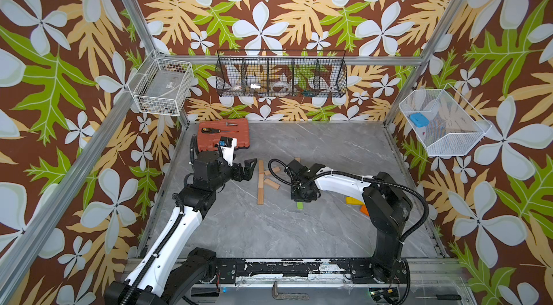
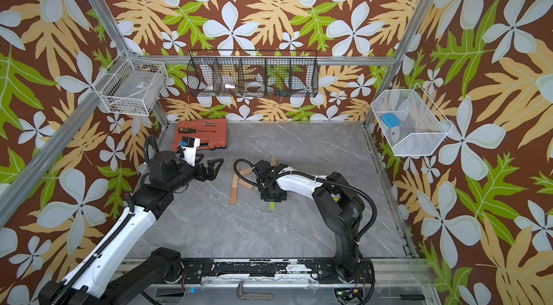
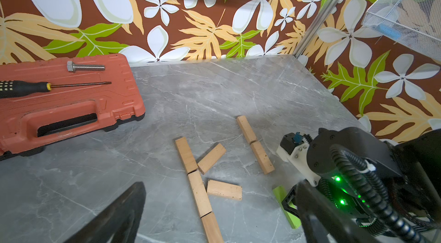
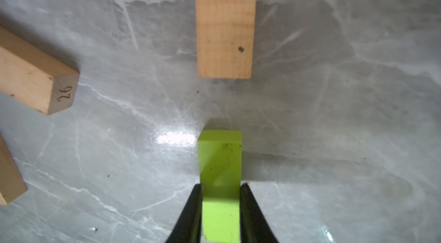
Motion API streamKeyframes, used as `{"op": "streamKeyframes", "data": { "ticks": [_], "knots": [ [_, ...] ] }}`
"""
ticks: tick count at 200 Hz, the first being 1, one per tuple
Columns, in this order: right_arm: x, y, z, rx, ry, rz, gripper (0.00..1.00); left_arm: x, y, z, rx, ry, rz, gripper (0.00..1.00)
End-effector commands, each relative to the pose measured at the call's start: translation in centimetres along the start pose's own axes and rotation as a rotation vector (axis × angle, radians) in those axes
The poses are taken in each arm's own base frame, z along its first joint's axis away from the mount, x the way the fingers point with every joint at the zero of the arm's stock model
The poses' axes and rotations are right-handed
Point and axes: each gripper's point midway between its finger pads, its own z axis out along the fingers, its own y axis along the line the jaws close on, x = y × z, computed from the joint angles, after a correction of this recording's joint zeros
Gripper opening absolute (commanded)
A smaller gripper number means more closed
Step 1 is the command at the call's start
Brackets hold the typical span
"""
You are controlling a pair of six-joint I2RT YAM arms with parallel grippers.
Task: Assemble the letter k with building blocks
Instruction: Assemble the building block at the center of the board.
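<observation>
In both top views the right claw (image 1: 302,197) stood over the green block (image 1: 299,205). The left claw (image 1: 250,166) hung spread wide, empty, beside the wooden stem (image 1: 260,182). From the left wrist we judged a straight lift wise (loose planks (image 3: 224,189) lay near). The right wrist showed its jaws pinching the block's long sides, a plain plank (image 4: 224,22) just ahead.
</observation>
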Motion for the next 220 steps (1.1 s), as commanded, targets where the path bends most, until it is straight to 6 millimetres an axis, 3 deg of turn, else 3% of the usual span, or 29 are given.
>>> {"op": "streamKeyframes", "data": {
  "ticks": [1,220],
  "knots": [
    [-0.2,-0.5,0.5,0.035,-0.01,0.009,0.25,-0.7,-0.2,-0.1,0.011,-0.022,0.005,1.0],
    [-2.1,-1.5,0.9,0.074,-0.053,0.038,0.26,-0.6,-0.2,0.0,0.009,-0.019,0.006,1.0]
  ]
}}
